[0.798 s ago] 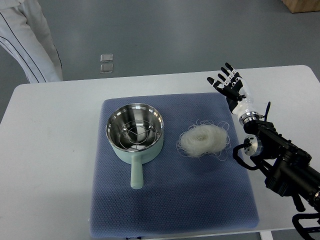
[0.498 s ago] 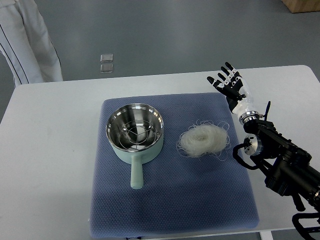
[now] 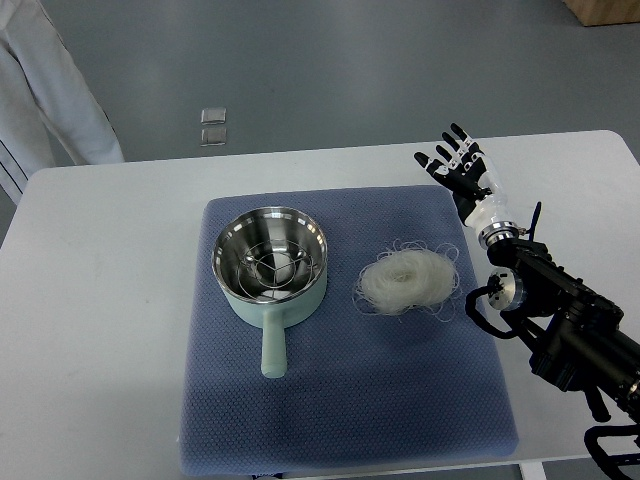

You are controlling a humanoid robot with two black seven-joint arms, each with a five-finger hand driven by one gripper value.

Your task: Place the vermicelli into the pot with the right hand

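Observation:
A nest of white vermicelli lies on the blue mat, right of centre. To its left stands a pale green pot with a steel inside and a wire rack in it, its handle pointing toward the near edge. My right hand hovers above the mat's far right corner, fingers spread and holding nothing, up and to the right of the vermicelli. Its black arm comes in from the lower right. The left arm is out of view.
The mat sits on a white table. A person in light clothing stands at the far left corner beyond the table. Grey floor lies behind, with a wooden box corner at the top right.
The person at the top left has shifted further left. My right hand and the vermicelli have not moved.

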